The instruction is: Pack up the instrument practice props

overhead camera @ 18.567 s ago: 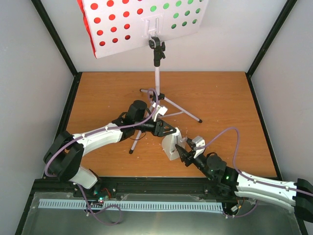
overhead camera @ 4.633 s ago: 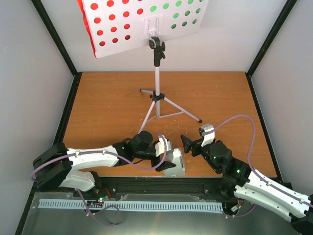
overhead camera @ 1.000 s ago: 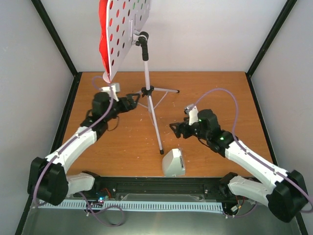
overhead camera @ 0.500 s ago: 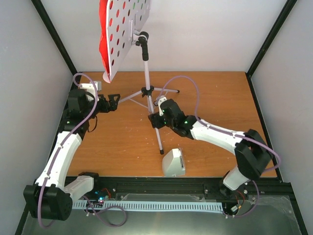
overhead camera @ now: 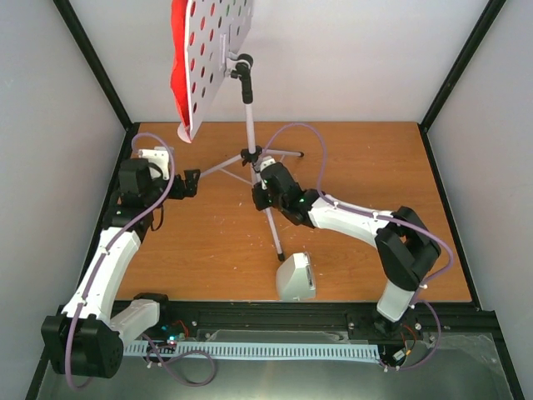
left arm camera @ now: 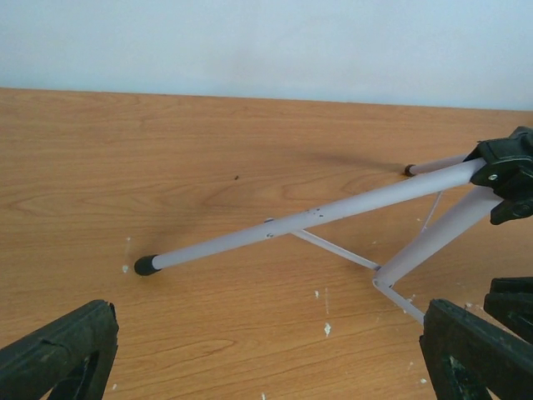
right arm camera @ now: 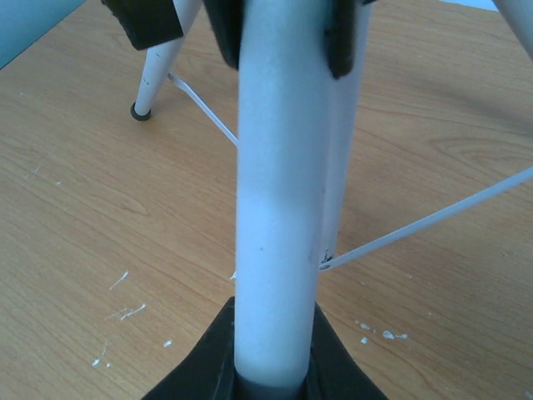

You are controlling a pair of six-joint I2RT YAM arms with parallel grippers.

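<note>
Got the right gripper (overhead camera: 261, 193) pinched tight on the near leg (right arm camera: 275, 208) of the white hole-perforated music stand on its thin silver tripod (overhead camera: 208, 58), far-centre on the orange-brown wooden table (overhead camera: 375, 167). Guessing to steady it or fold the legs in. Holding the left gripper (overhead camera: 191, 184) spread wide just short of the left leg's tip (left arm camera: 146, 265), touching nothing, probably lined up to grab. Spotting the red printed music sheet (overhead camera: 177, 79) up on the desk, so not packed yet. Seeing the small white wedge-shaped metronome (overhead camera: 296, 277) at the near edge, just beside that leg's foot.
</note>
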